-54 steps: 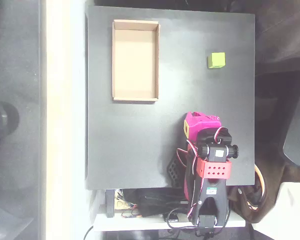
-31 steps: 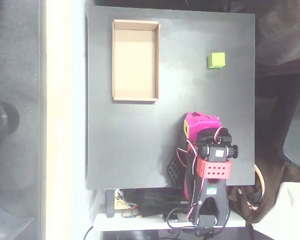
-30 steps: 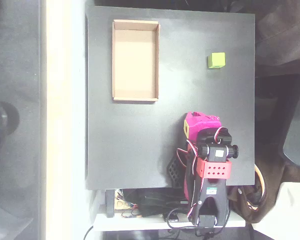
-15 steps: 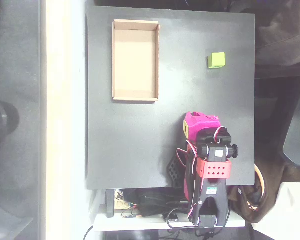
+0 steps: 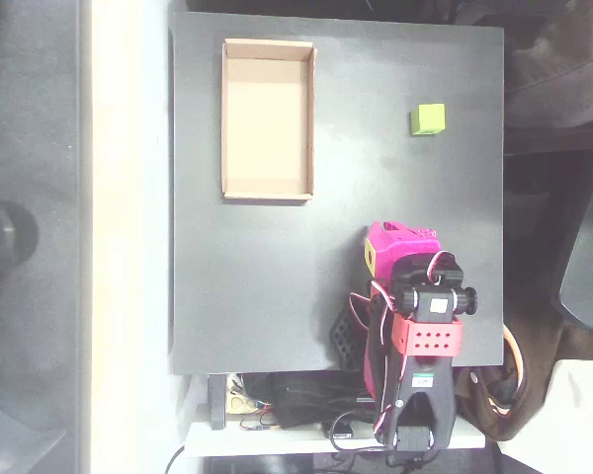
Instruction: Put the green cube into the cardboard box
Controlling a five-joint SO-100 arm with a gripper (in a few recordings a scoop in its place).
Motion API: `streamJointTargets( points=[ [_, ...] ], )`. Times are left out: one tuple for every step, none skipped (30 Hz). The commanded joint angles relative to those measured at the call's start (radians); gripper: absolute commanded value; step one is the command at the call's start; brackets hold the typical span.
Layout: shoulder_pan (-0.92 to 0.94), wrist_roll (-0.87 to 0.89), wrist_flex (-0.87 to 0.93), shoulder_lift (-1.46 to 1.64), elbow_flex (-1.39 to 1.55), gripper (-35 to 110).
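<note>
End effector (image 5: 400, 237) sits folded near the desk's (image 5: 247, 296) lower right in the overhead view; jaw state can't be told from above, pink housing hides the fingers. Green cube (image 5: 428, 118) lies on the desk well ahead of the end effector, slightly to its right, nothing touching it.

Step in hand looks like the reach, not yet begun. To do it well: extend fwd w/ a small swing right, open jaws before descent, square them to the cube's flat faces, come straight down so it doesn't get nudged.

Cardboard box (image 5: 268, 118) is well apart, ahead and to the left of the end effector, upright, no lid, nothing inside it.
</note>
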Motion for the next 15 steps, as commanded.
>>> streamJointTargets(
  points=[
    [0.012,0.011,0.018,-0.118,-0.15,4],
    [0.012,0.011,0.018,-0.156,-0.193,4],
    [0.012,0.011,0.018,-0.195,-0.239,4],
    [0.012,0.011,0.018,-0.233,-0.288,4],
    [0.014,0.011,0.018,-0.27,-0.337,4],
    [0.02,0.011,0.018,-0.308,-0.388,4],
    [0.023,0.011,0.018,-0.347,-0.436,4],
    [0.023,0.011,0.018,-0.385,-0.486,4],
    [0.025,0.011,0.018,-0.423,-0.535,4],
    [0.025,0.011,0.018,-0.462,-0.583,4],
    [0.025,0.011,0.018,-0.499,-0.632,4],
    [0.026,0.011,0.018,-0.537,-0.678,4],
    [0.026,0.011,0.018,-0.574,-0.727,4],
    [0.026,0.011,0.018,-0.611,-0.773,4],
    [0.028,0.011,0.015,-0.647,-0.821,4]
  ],
)
